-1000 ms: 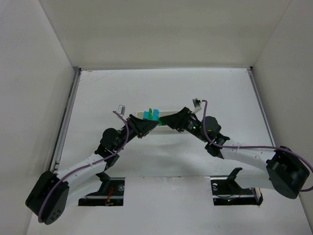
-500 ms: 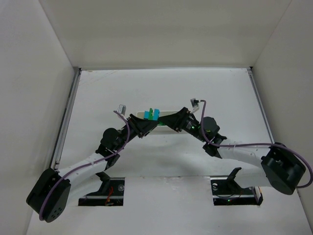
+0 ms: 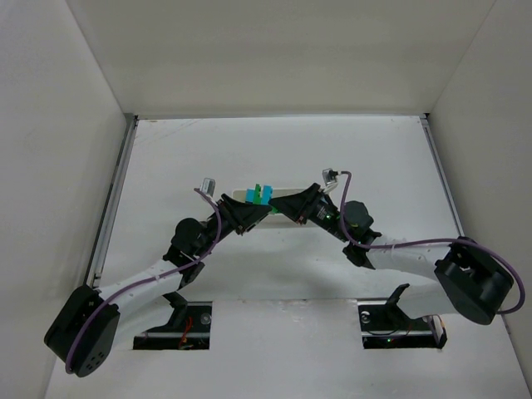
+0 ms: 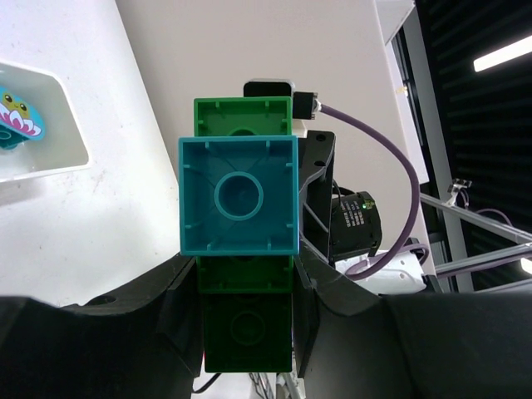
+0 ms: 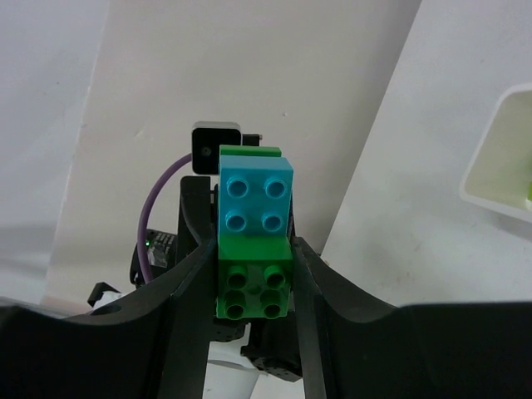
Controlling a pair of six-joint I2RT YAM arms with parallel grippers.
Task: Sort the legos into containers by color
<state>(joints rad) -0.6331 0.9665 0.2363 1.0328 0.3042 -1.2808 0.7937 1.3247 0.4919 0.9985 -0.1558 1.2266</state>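
As both arms reach in from the near edge, the left gripper [image 4: 247, 287] is clamped on the green brick [image 4: 248, 332] next to the cyan one at one end of the stack [image 3: 263, 195]. The right gripper [image 5: 253, 283] pinches the light green brick [image 5: 253, 293] at the other end. Another cyan brick [image 4: 238, 194] sits between them, held off the table. Just beyond lies the tray [image 3: 288, 190], with another cyan piece [image 4: 12, 120] in one compartment.
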